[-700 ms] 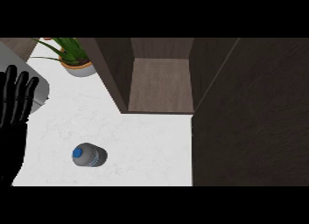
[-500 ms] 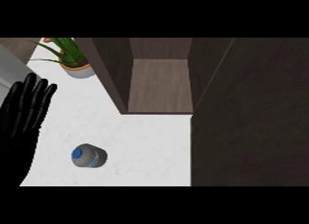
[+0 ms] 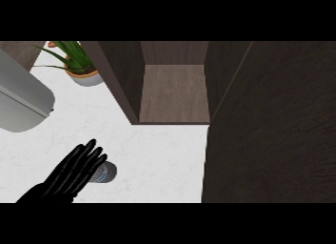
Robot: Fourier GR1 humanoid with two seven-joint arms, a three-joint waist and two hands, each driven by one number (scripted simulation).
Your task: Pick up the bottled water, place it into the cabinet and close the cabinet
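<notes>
My black left hand (image 3: pixel 70 177) reaches in from the near edge of the white marble counter (image 3: pixel 163 147), toward its left side. The fingers are straight and held close together, pointing away from me and slightly to the right. They hold nothing. Their tips lie over the left part of the small clear water bottle with a blue cap (image 3: pixel 104 172), seen from above as a round shape standing on the counter close to the near edge. I cannot tell whether my fingers touch the bottle or hover above it.

Beyond the bottle, at the back of the counter, stands the open dark wooden cabinet (image 3: pixel 172 95), its brown inner floor showing between two side walls. Its dark brown door (image 3: pixel 276 128) is swung wide open and covers the right side of the view.

In the far left corner of the counter sits a green spiky plant in a pale round pot (image 3: pixel 80 66). A large rounded grey shape (image 3: pixel 12 102) fills the left edge.
</notes>
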